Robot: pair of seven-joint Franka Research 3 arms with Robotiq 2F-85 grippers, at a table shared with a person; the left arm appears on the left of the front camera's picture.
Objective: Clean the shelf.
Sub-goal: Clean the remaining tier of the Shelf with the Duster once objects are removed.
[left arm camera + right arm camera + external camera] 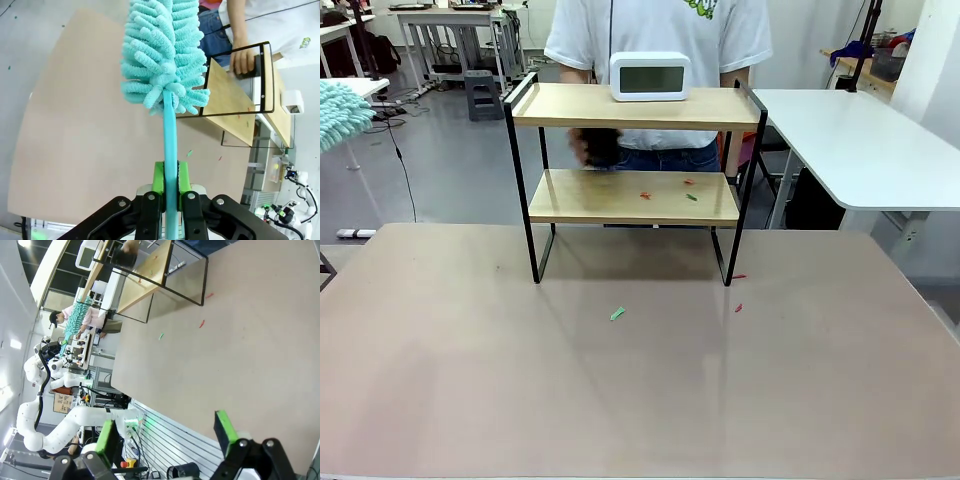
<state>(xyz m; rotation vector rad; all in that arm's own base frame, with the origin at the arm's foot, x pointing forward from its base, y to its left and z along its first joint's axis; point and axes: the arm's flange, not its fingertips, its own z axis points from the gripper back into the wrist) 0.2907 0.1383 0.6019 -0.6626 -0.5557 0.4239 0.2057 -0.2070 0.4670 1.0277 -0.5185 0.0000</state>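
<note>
Left claw (171, 173) clamped on the teal duster (162, 55) out left of the shelf (570, 105), right claw (166, 430) spread wide, loads of bare surface (620, 400) in front.

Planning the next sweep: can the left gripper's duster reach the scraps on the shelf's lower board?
Probably yes for the duster: the shelf is open in front, and the person's hand lies left of the scraps.

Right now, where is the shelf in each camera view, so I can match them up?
Front view: the shelf upper centre, at the table's far end.
Left wrist view: shelf at right, lying sideways, behind the duster.
Right wrist view: shelf along the top, left of centre, tilted.
Shared landmark: the green scrap on the table before the shelf.
</note>
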